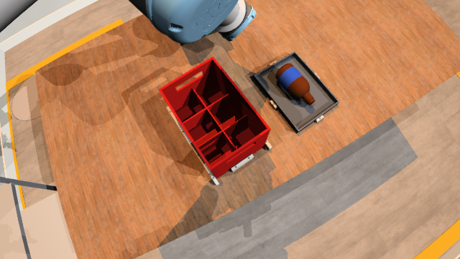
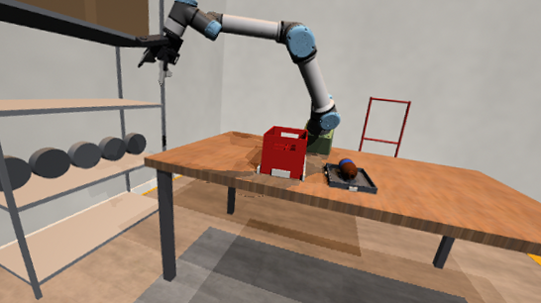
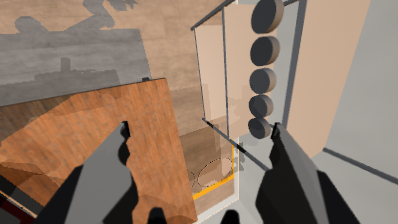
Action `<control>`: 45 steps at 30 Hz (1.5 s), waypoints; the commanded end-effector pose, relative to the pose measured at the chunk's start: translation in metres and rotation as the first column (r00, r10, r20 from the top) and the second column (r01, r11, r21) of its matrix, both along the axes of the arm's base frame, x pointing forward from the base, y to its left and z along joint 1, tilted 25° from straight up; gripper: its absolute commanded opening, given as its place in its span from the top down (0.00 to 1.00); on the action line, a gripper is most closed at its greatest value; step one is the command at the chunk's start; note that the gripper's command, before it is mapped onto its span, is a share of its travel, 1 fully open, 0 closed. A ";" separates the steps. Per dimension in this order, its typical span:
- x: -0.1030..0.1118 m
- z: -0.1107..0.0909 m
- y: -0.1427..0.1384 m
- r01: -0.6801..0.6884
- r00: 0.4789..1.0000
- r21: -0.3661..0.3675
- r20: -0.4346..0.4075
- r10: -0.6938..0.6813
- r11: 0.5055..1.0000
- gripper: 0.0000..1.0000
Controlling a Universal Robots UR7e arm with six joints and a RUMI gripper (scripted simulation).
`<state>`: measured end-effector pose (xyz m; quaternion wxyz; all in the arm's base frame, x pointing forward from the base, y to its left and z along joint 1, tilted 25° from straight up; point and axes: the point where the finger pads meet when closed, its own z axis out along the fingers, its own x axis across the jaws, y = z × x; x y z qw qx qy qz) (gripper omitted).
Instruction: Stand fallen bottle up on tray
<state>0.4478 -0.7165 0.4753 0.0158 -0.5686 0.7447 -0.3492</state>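
Note:
A brown bottle [image 1: 295, 83] with a blue label lies on its side on the dark tray [image 1: 292, 98], its neck pointing toward the tray's near end. It also shows in the exterior view [image 2: 347, 168] on the tray [image 2: 350, 180]. The red crate [image 1: 214, 116] [image 2: 283, 152] with divided compartments stands to the left of the tray. My gripper [image 2: 159, 58] is open and empty, high up and far to the left of the table, beside the shelf rack. In the wrist view the two fingers frame the table's corner and the floor far below.
A metal shelf rack [image 2: 50, 115] with several grey discs [image 2: 68, 153] stands left of the table, close to the gripper. The arm's base [image 2: 319, 138] sits behind the crate. A red frame [image 2: 385, 125] stands behind the table.

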 end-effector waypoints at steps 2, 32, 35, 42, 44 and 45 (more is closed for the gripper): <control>0.024 -0.003 0.026 -0.076 0.996 -0.020 -0.037 0.075 0.997 0.00; 0.157 -0.046 0.260 -0.679 0.703 -0.091 -0.369 0.609 0.729 0.00; 0.164 -0.051 0.285 -0.730 0.649 -0.090 -0.401 0.646 0.678 0.00; 0.178 -0.063 0.345 -0.834 0.513 -0.078 -0.475 0.715 0.546 0.00; 0.181 -0.066 0.362 -0.859 0.472 -0.073 -0.494 0.730 0.506 0.00; 0.182 -0.067 0.368 -0.867 0.458 -0.072 -0.501 0.734 0.493 0.00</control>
